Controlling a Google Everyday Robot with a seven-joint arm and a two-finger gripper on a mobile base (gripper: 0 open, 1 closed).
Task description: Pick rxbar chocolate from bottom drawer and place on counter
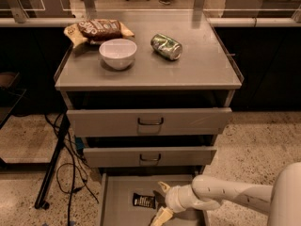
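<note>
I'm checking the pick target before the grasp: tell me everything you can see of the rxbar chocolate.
The rxbar chocolate is a small flat black wrapper with pale lettering too small to read. It lies flat on the grey floor of the open bottom drawer, near the middle, with its long side running left to right. Nothing rests on it. The gripper is just to its right, jaws spread open and not closed on it.
</note>
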